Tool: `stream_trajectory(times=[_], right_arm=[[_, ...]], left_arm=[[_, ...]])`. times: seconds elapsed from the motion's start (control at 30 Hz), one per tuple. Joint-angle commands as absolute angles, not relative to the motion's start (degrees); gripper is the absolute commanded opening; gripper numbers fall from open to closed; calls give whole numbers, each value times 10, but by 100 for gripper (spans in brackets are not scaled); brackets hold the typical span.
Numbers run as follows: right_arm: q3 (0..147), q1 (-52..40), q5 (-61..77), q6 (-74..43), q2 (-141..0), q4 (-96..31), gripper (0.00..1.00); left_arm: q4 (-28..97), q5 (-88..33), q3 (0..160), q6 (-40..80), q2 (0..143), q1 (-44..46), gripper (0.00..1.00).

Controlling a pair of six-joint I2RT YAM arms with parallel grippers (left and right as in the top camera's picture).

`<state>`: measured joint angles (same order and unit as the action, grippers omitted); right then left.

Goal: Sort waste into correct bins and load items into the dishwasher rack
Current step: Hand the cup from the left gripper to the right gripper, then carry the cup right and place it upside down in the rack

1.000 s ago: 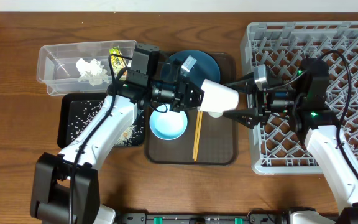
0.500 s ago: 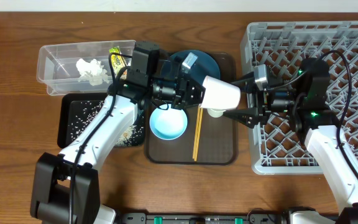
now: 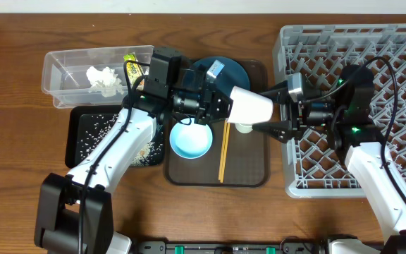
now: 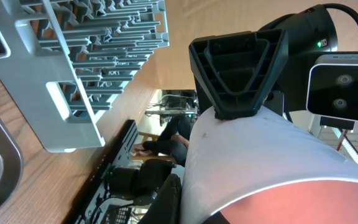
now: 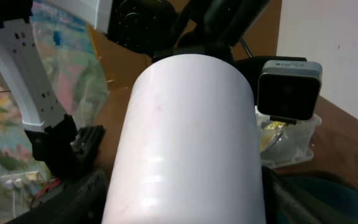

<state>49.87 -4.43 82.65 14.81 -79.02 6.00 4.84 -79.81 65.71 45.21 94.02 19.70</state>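
Already tissue and wrapper are sitting in the ten-o'clock tub; left end effector is gripping the cup, right end effector straddling it open; bowl, plate, chopsticks are waiting.

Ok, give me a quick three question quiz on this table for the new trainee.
1. True or false: the white cup is standing in the rack.
2. Where is the crumpled tissue? A) clear tub B) black tray C) plate
3. Fill in: the chopsticks lie on the brown ____.
Key: 1 false, it is held in the air over the brown tray. 2 A. 3 tray.
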Motion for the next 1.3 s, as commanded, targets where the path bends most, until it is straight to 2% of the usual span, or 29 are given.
stream_trajectory(times=[0.0,0.17,0.33,0.37,0.47,0.53,0.63,0.9,1.17,1.27], right_arm=[[509,-53,845,159,-791,62,71],[509,-53,845,159,-791,62,61],[509,-53,844,159,-791,60,58],[509,-53,843,159,-791,57,57],[509,-53,837,158,-791,37,54],[509,-53,818,144,-791,15,51],[509,-53,768,109,-791,-15,44],[509,-33,668,7,-791,-31,29],[510,2,545,-2,-769,-102,18],[512,8,489,-2,-746,-144,18]], left_arm=[[45,-804,659,456,944,199,6],[36,-804,659,462,944,199,6],[35,-804,659,462,944,199,7],[35,-804,659,457,944,199,13],[36,-804,659,401,944,199,46],[39,-802,658,356,944,199,55],[52,-776,656,313,944,198,64],[253,-453,656,183,941,192,77],[351,-287,656,148,863,137,83],[383,-244,656,148,829,119,84]])
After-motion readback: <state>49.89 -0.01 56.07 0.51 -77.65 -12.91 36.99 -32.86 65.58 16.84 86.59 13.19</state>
